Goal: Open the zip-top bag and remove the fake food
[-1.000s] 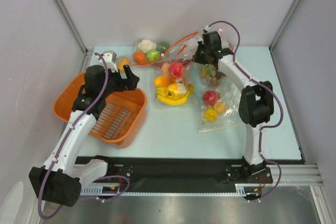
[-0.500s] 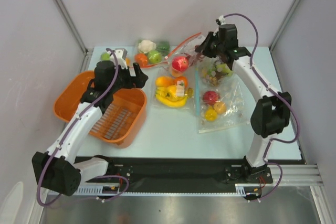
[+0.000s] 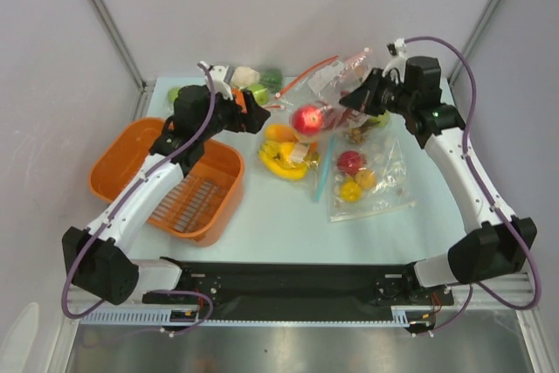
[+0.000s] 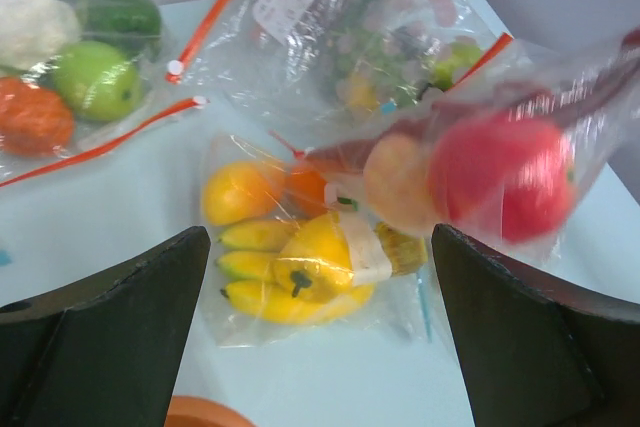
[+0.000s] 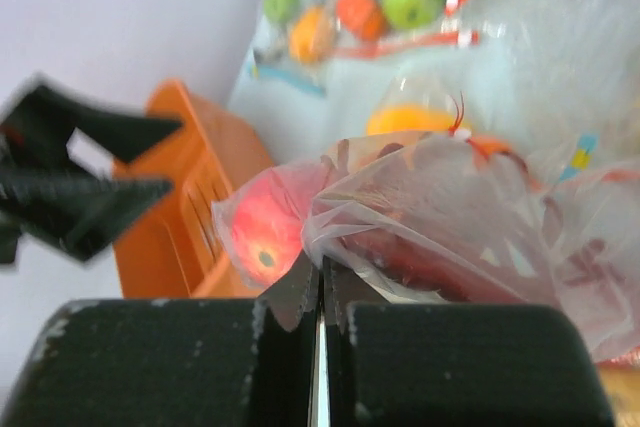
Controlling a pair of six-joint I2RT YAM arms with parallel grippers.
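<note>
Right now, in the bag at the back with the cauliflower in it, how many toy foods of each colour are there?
White: 1, the cauliflower
Green: 2, the light green apple and the dark green fruit
Orange-red: 1, the orange-red fruit
Total: 4

Pale blue table (image 3: 262, 224), grey walls (image 3: 288, 6)
</note>
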